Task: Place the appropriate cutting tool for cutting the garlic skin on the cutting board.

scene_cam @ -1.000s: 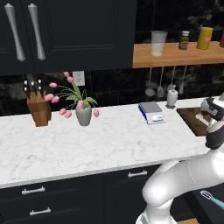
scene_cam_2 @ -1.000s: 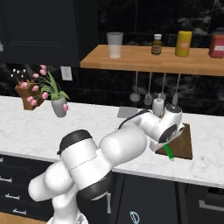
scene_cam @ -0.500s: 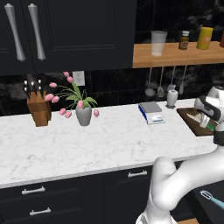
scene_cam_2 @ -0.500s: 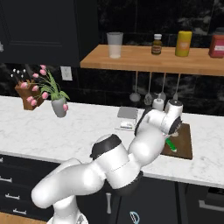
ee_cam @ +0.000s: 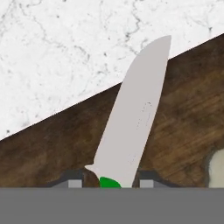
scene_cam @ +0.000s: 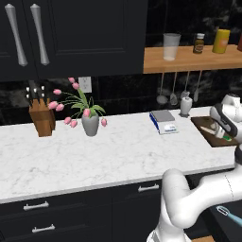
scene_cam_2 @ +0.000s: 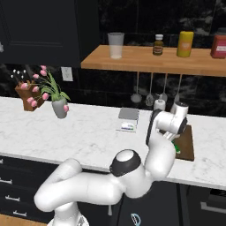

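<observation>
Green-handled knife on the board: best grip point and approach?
Take the knife by its green handle, from straight above, fingers closing across the handle's width. The flat blade lies tip-out past the cutting board edge and offers little to pinch; the garlic sits beside it.

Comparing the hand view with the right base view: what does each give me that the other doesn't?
Hand view alone: the knife blade, its tip past the cutting board edge over the white counter, fingertips either side of the green handle.
Right base view alone: the shelf with jars, the flower vase, the knife block.
Both: the cutting board and a bit of green handle.
</observation>
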### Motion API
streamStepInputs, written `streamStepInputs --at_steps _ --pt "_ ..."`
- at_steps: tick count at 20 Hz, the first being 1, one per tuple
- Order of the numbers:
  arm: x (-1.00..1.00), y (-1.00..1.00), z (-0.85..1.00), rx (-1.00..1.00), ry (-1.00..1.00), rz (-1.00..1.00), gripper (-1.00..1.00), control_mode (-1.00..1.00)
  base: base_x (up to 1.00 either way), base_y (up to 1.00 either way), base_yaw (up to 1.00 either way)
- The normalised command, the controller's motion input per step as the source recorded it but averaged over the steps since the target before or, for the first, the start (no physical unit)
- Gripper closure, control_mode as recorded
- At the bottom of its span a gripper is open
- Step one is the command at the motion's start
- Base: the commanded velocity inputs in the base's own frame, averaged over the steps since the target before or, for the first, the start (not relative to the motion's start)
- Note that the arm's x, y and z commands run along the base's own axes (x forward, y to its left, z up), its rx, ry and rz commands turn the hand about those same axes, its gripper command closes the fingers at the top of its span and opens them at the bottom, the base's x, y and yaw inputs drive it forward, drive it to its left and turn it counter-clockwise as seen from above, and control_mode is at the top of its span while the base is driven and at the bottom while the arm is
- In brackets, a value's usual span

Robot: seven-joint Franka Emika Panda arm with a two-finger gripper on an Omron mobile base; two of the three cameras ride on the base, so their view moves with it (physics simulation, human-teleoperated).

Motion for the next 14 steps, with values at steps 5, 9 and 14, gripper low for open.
streamStepInputs --at_steps 5,9,14 --pt "-0.37 0.0 0.15 0.0 0.01 0.0 -1.0 -1.0 0.0 0.0 0.0" --pt "-0.71 0.17 0.58 0.0 0.0 0.02 -1.0 -1.0 0.0 0.0 0.0" --pt "-0.54 0.66 0.47 -0.02 0.0 0.03 -1.0 -1.0 0.0 0.0 0.0"
